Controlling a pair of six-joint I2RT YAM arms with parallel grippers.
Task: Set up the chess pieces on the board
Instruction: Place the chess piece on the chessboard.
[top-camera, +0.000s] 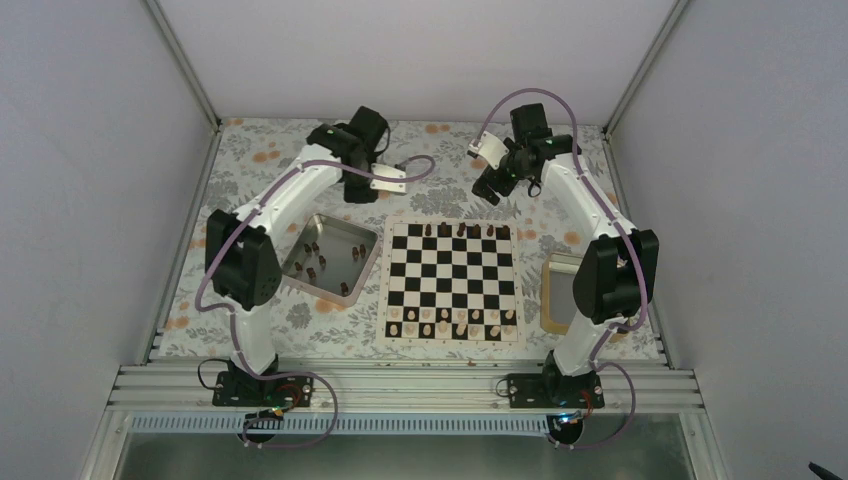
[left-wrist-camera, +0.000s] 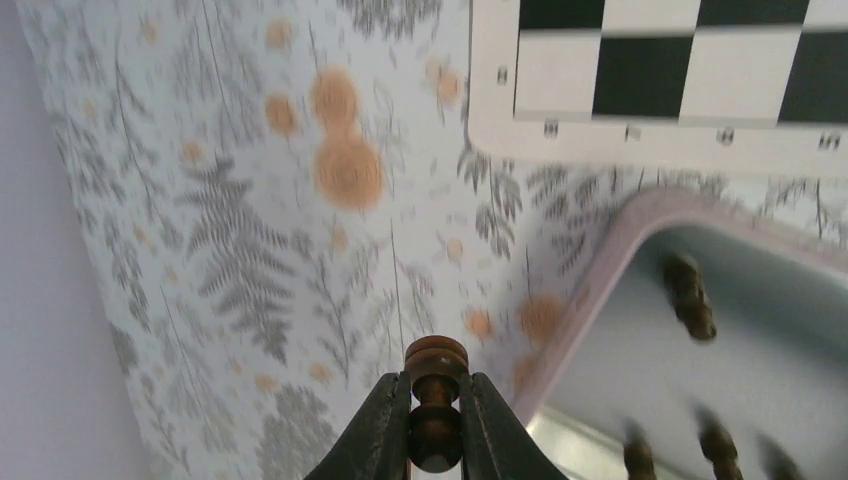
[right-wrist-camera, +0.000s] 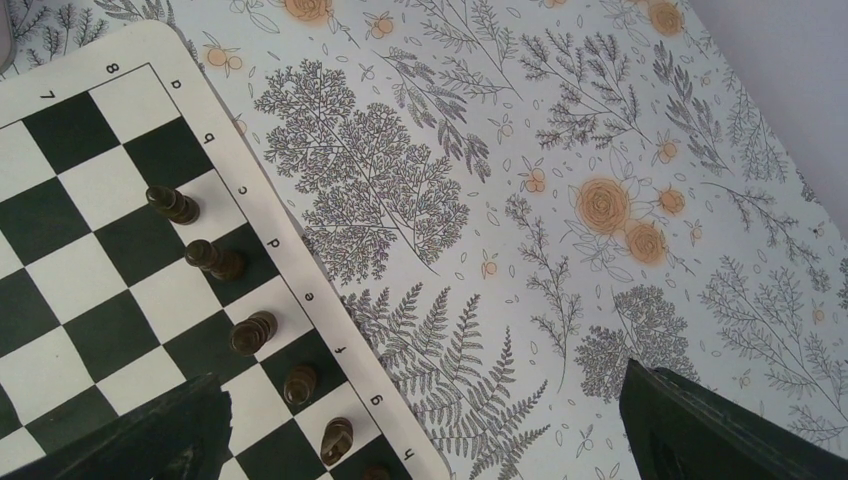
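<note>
The chequered board (top-camera: 451, 283) lies mid-table. Several dark brown pieces (top-camera: 460, 231) stand along its far row; they show in the right wrist view (right-wrist-camera: 253, 332) on squares c to h. Pale pieces line its near rows. My left gripper (top-camera: 358, 187) is beyond the metal tray's far corner; in the left wrist view it (left-wrist-camera: 436, 420) is shut on a dark brown pawn (left-wrist-camera: 436, 400), held above the cloth next to the tray rim. My right gripper (top-camera: 492, 187) hovers off the board's far right corner, wide open and empty (right-wrist-camera: 420, 420).
A shiny metal tray (top-camera: 365, 243) left of the board holds several loose dark pieces (top-camera: 312, 258). A second tray (top-camera: 553, 290) lies right of the board, partly behind the right arm. Enclosure walls stand on the left, right and back. The cloth is floral.
</note>
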